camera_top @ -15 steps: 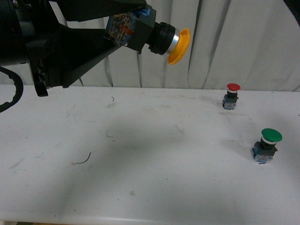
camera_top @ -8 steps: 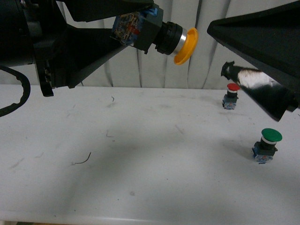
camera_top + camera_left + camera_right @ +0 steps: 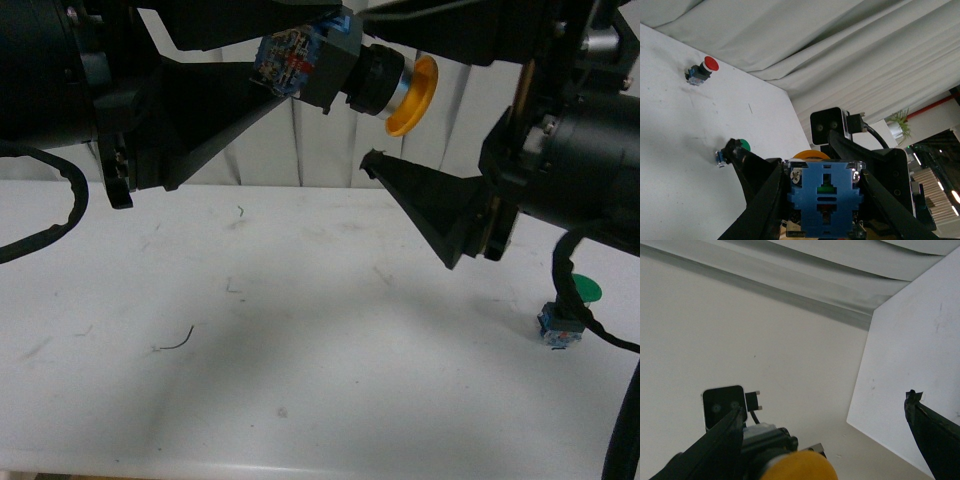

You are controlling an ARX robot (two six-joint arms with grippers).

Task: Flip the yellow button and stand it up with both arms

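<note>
My left gripper point(image 3: 292, 58) is shut on the blue base of the yellow button point(image 3: 418, 95) and holds it high above the table, lying sideways with the orange-yellow cap pointing right. My right gripper point(image 3: 385, 90) is open, one finger above the cap and one finger point(image 3: 420, 200) below it, not touching. In the left wrist view the blue base point(image 3: 825, 200) sits clamped between my two fingers point(image 3: 765, 200), with the cap's rim behind it. In the right wrist view the cap point(image 3: 800, 467) is near one finger point(image 3: 710, 450), and the other finger point(image 3: 935, 435) is far off.
A green-capped button point(image 3: 578, 292) stands on the white table point(image 3: 300, 350) at the right, partly behind my right arm's cable. A red-capped button point(image 3: 702, 70) stands further back, hidden in the front view. A pale curtain hangs behind the table.
My right gripper has come in from the right, and its open fingers now lie above and below the cap. My left gripper has shifted the button slightly right. The red button is now covered.
</note>
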